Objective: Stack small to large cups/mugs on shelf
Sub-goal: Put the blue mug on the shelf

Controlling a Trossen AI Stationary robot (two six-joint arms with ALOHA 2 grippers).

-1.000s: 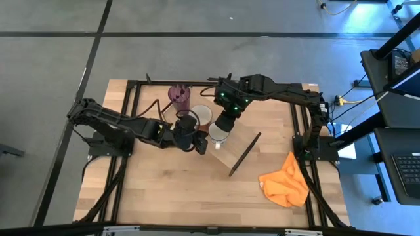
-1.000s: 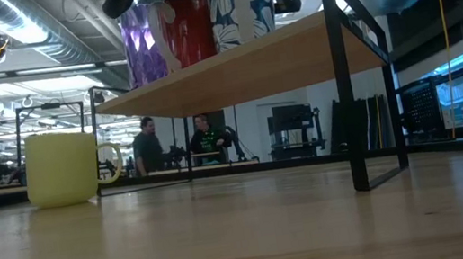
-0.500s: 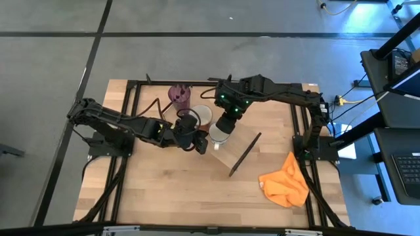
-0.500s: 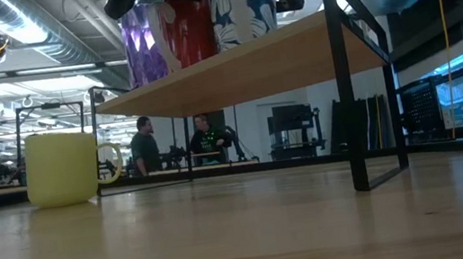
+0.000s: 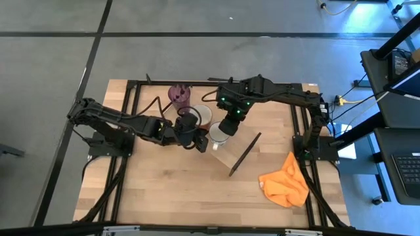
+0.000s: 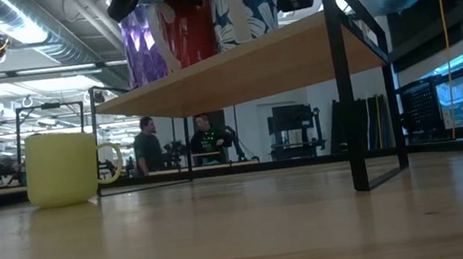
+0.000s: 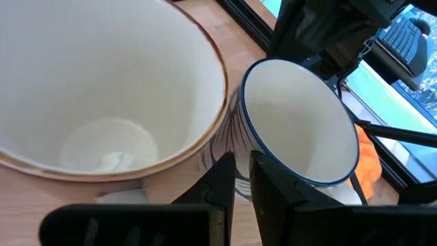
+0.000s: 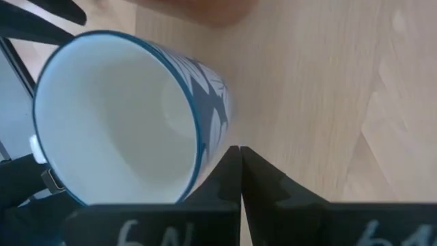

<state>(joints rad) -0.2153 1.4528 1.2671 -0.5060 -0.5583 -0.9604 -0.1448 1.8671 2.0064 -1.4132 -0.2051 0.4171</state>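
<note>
On the raised shelf (image 5: 231, 152) (image 6: 249, 63) three vessels stand in a row: the purple tumbler (image 5: 179, 95) (image 6: 142, 42), the brown mug (image 5: 202, 115) (image 7: 102, 82) with a white inside, and a white mug with blue leaves (image 5: 218, 136) (image 8: 116, 116). My left gripper (image 5: 202, 145) (image 7: 240, 171) reaches in low between the two mugs, its fingers almost together. My right gripper (image 5: 230, 128) (image 8: 239, 152) points steeply down, shut, on the white mug's other side. The yellow-green mug (image 6: 60, 167) stands on the table beside the shelf. My left gripper is nearly shut on nothing, low beside the white mug's side that faces the brown mug. The fingers slant down from the table's left, and the mug stands on the shelf. My right gripper's shut fingertips (image 8: 232, 160) stand right beside the white mug's outer wall (image 8: 217, 130). I cannot tell whether they touch it.
An orange cloth (image 5: 285, 183) lies on the table at the near right. The shelf's dark end bar (image 5: 244, 154) (image 6: 348, 86) stands just past the white mug. Bare shelf board lies between mug and bar. People stand in the room behind the table.
My right gripper has tipped a little more steeply downward beside the white mug. The white mug has shifted slightly along the shelf toward the end bar. Neither gripper has opened or shut.
</note>
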